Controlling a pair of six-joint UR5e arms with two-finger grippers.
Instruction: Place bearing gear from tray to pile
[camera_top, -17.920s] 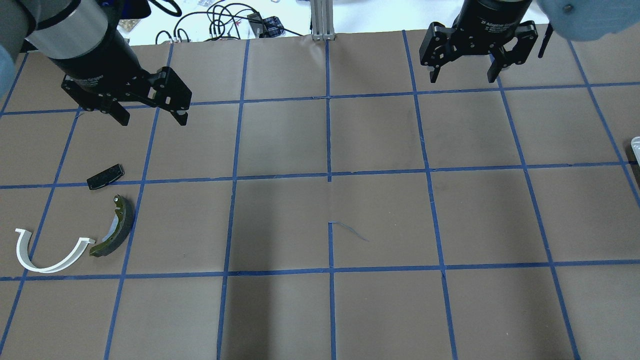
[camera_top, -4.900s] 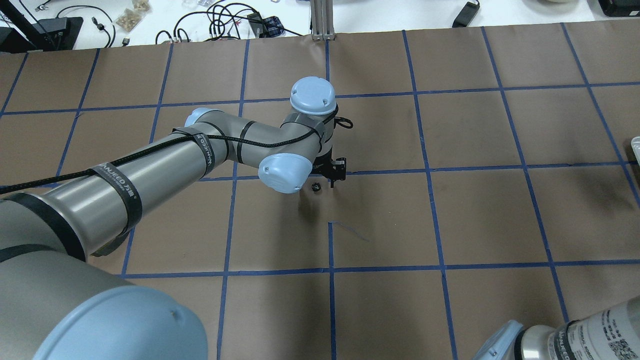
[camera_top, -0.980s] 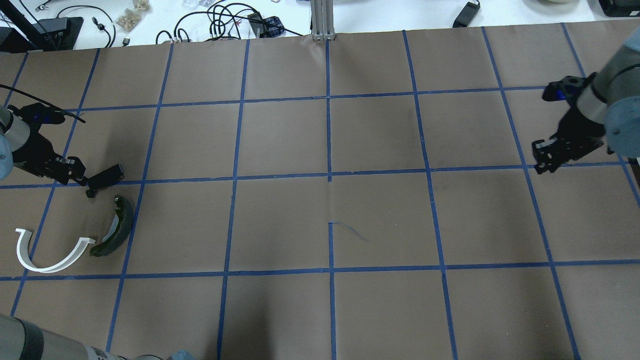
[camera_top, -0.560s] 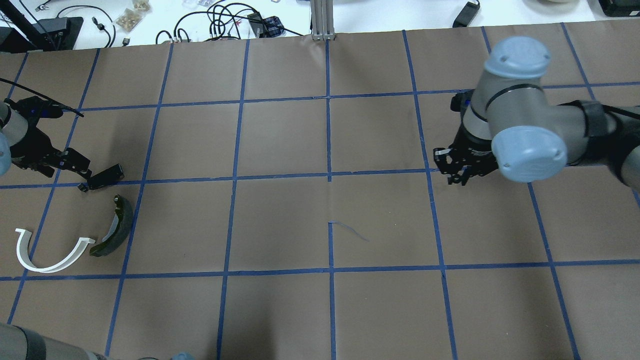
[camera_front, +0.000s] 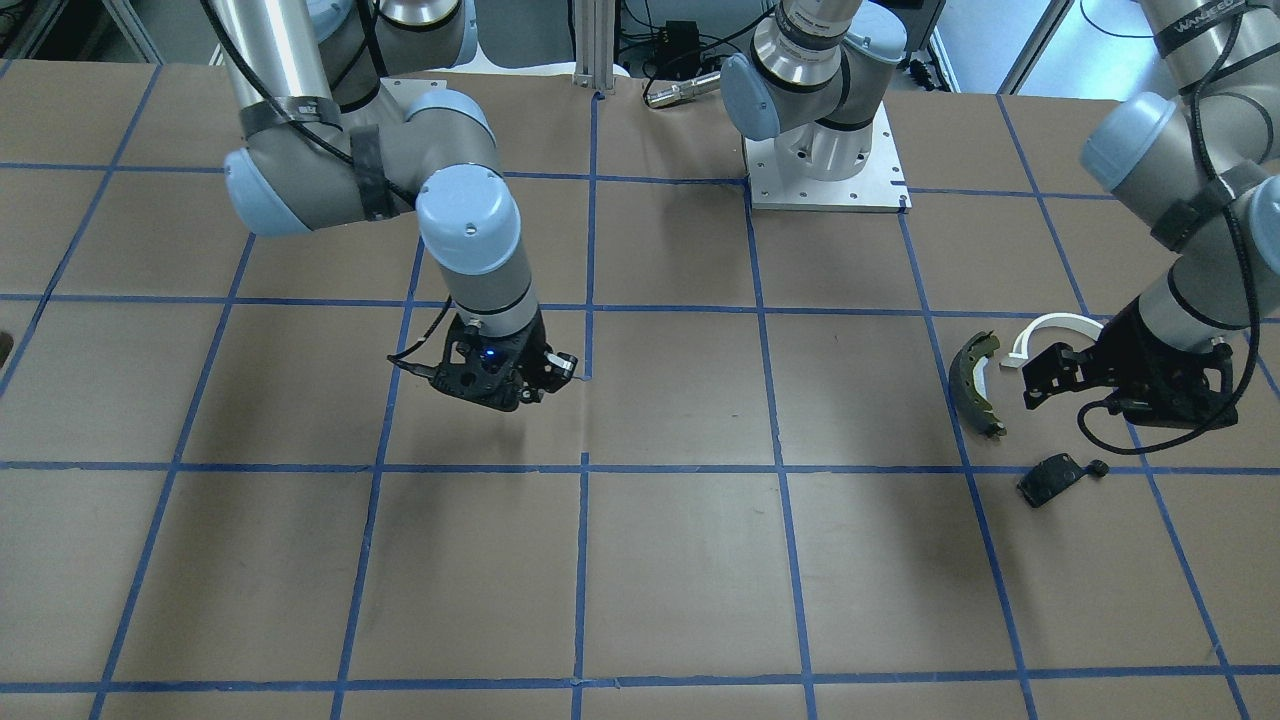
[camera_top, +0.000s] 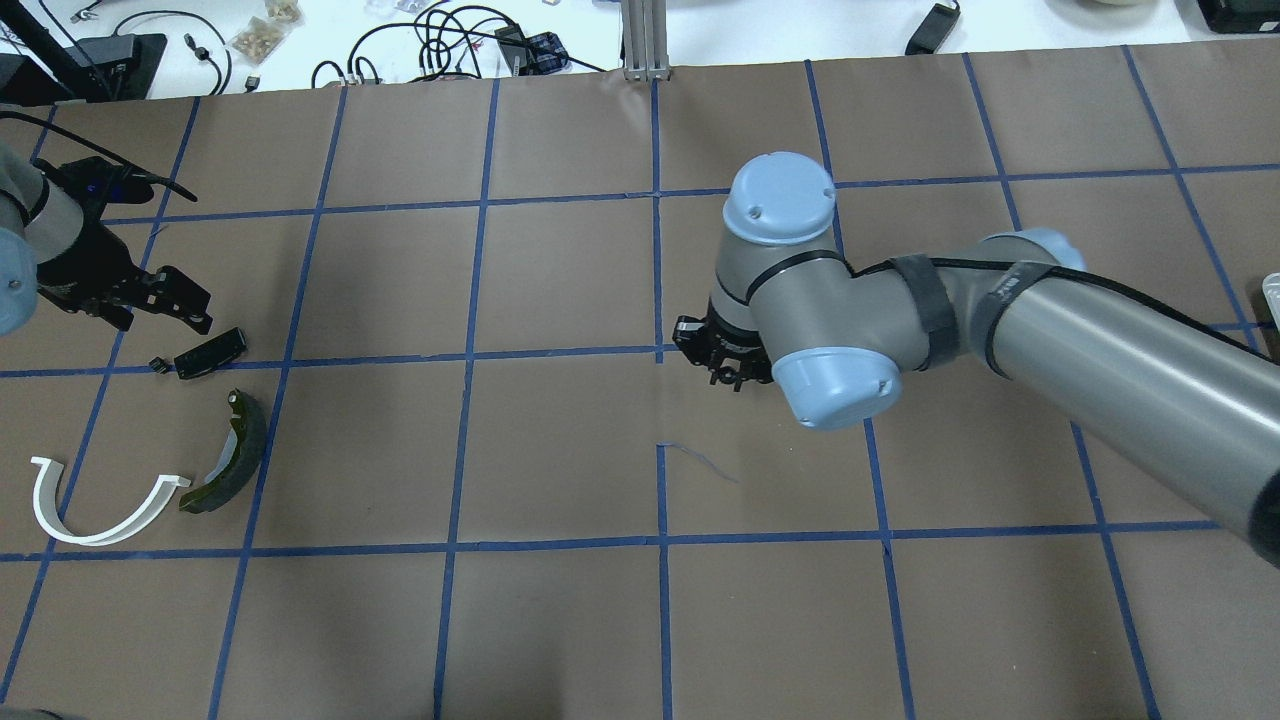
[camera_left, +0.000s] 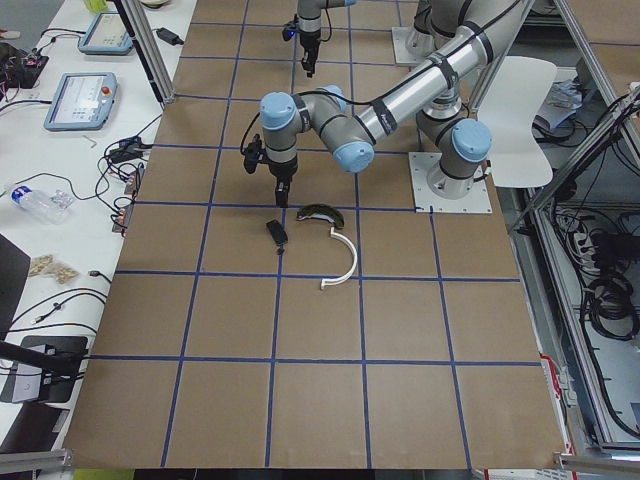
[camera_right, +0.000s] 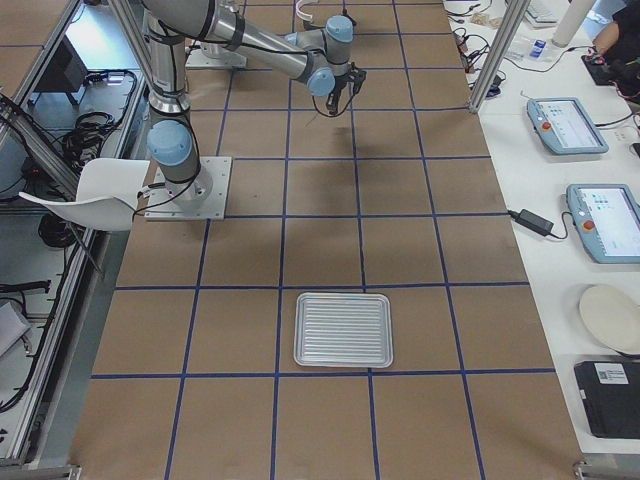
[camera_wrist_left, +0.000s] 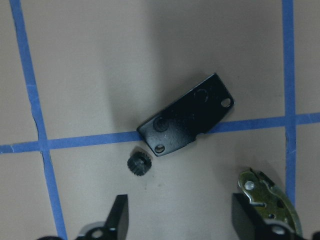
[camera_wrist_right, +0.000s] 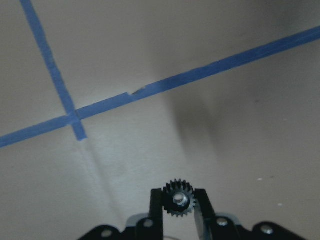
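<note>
My right fingers (camera_wrist_right: 156, 207) are clamped on a small black toothed gear (camera_wrist_right: 178, 198), one finger on each side of it, with its silver hub facing the wrist camera. They hang above the middle of the brown paper-covered desk (camera_top: 560, 620), close to a spot where two blue tape lines (camera_wrist_right: 190, 77) cross, and the gear is off the surface. The right arm reaches in low across the desk, with its wrist bent downward. My left fingers (camera_wrist_left: 119, 220) are spread wide apart with nothing between them, raised above the group of loose parts at the left end of the desk. Below them a second gear (camera_wrist_left: 138, 165), also small, black and toothed, lies flat on the paper just beside one corner of a flat black plate (camera_wrist_left: 186, 115); I cannot tell whether the two touch. The plate lies tilted across a tape line. A dark olive curved brake shoe (camera_top: 232, 455) lies near the plate but apart from it, and a white half-ring (camera_top: 100, 510) lies beside the shoe, one of its ends close to the shoe's tip. A ribbed metal tray (camera_right: 343, 329) lies flat at the right end of the desk, well apart from both arms.
</note>
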